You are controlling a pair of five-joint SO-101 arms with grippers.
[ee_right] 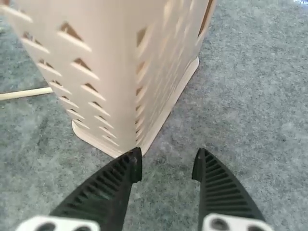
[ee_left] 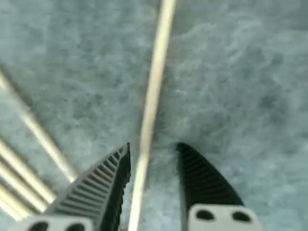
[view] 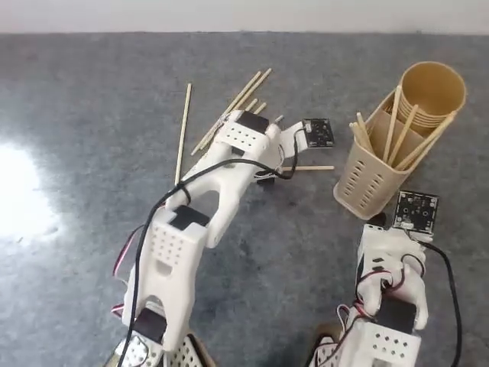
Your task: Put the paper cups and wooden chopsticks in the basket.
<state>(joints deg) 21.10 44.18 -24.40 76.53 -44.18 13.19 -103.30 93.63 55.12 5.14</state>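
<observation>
The beige perforated basket [view: 382, 164] stands at the right and holds stacked paper cups [view: 433, 92] and several wooden chopsticks [view: 393, 130]. More chopsticks [view: 233, 107] lie loose on the grey mat behind the left arm, one [view: 182, 134] apart to the left. My left gripper [ee_left: 153, 159] is open low over the mat, its fingers either side of a single chopstick [ee_left: 153, 91]; that stick's end [view: 313, 167] pokes out toward the basket. My right gripper [ee_right: 166, 163] is open and empty just in front of the basket's near corner [ee_right: 130, 86].
The grey mat [view: 76, 115] covers the table. A bright glare patch [view: 19, 191] lies at the left. Other chopsticks [ee_left: 19, 168] lie beside the left gripper. A chopstick tip [ee_right: 24, 94] shows beside the basket's base.
</observation>
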